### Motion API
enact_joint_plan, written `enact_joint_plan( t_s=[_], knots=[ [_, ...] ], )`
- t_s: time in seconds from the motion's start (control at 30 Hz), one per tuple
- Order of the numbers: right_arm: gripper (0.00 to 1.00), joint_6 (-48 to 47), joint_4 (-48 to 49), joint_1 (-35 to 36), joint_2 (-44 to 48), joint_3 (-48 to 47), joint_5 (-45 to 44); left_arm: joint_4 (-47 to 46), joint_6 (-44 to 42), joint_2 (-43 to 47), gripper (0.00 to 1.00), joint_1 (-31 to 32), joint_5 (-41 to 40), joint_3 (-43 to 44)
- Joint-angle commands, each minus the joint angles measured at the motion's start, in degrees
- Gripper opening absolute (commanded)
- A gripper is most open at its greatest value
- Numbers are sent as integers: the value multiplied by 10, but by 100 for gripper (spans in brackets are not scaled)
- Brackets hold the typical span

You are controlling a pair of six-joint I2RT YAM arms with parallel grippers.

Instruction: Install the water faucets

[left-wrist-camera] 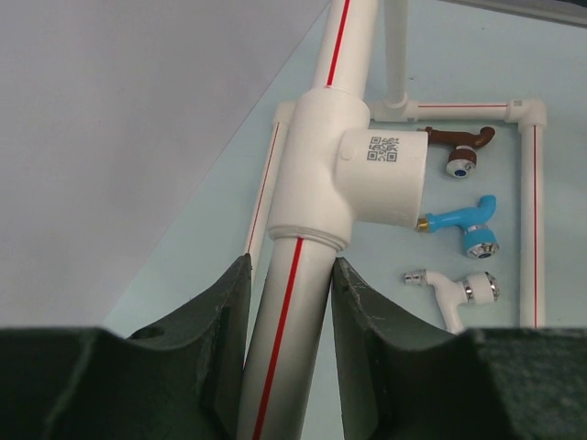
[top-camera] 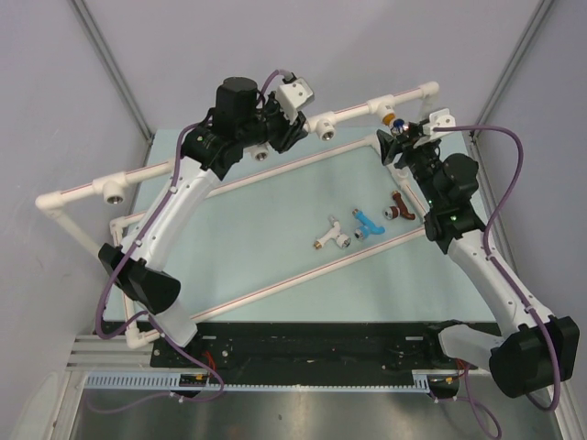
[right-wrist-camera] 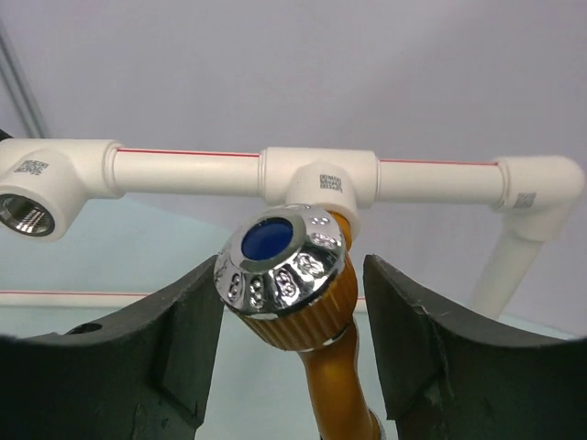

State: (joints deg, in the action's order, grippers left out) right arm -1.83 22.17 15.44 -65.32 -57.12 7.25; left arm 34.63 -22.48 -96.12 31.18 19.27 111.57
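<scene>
The orange faucet point(right-wrist-camera: 312, 302), with a chrome, blue-centred cap, sits in a T-socket point(right-wrist-camera: 321, 179) of the raised white pipe; it also shows in the top view point(top-camera: 392, 119). My right gripper point(right-wrist-camera: 292, 275) point(top-camera: 397, 137) is open around its cap, with a gap on the right side. The white faucet point(top-camera: 330, 235), blue faucet point(top-camera: 369, 223) and dark red-brown faucet point(top-camera: 399, 209) lie loose on the mat, and show in the left wrist view as white point(left-wrist-camera: 454, 289), blue point(left-wrist-camera: 463, 223) and red-brown point(left-wrist-camera: 459, 147). My left gripper point(left-wrist-camera: 292, 275) point(top-camera: 289, 130) is shut on the red-striped pipe point(left-wrist-camera: 275, 357) just below a T-socket point(left-wrist-camera: 330, 174).
The raised pipe point(top-camera: 156, 170) carries empty threaded sockets on the left point(top-camera: 115, 190) and near the middle point(top-camera: 325, 126); one also shows in the right wrist view point(right-wrist-camera: 27, 215). Lower frame pipes point(top-camera: 303, 275) cross the green mat. A black rail point(top-camera: 312, 344) runs along the front edge.
</scene>
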Motion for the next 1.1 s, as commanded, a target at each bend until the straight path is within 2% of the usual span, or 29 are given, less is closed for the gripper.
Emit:
enact_joint_plan(
  t_s=[0.0,0.03,0.1,0.13,0.17,0.2,0.23,0.3,0.43,0.67,0.77,0.9,0.97,1.03,1.07],
  knots=[
    [64,-109,60,21,-9,-20,-89,129,73,-27,0,27,38,-17],
    [62,-110,66,22,-13,-21,-93,129,73,-26,0,28,38,-18],
    [44,-91,86,22,-27,-21,-100,129,73,-24,0,31,37,-21],
    [34,-81,91,22,-29,-21,-104,129,73,-21,0,31,35,-23],
    [12,-70,98,22,-32,-20,-113,129,72,-20,0,32,34,-27],
    [2,-42,100,22,-33,-20,-119,129,72,-19,0,32,32,-29],
    [0,-27,99,22,-33,-21,-125,129,72,-15,0,32,31,-31],
    [0,15,91,17,-30,-21,-142,129,70,-13,0,31,30,-36],
    [0,232,46,-11,-17,-21,-160,127,69,-11,0,32,29,-41],
    [0,435,-13,-42,-11,-20,-185,125,72,-14,0,32,40,-38],
    [0,493,-34,-57,-15,-21,-185,125,71,-13,0,32,38,-40],
    [0,520,-66,-72,-20,-21,-194,125,71,-8,0,32,34,-43],
    [0,493,-48,-71,-17,-20,-189,125,71,-7,0,32,31,-46],
    [1,422,-4,-68,-13,-21,-152,124,71,-3,0,32,25,-46],
    [7,402,9,-67,-7,-20,-141,122,72,-2,0,32,24,-44]
  ],
)
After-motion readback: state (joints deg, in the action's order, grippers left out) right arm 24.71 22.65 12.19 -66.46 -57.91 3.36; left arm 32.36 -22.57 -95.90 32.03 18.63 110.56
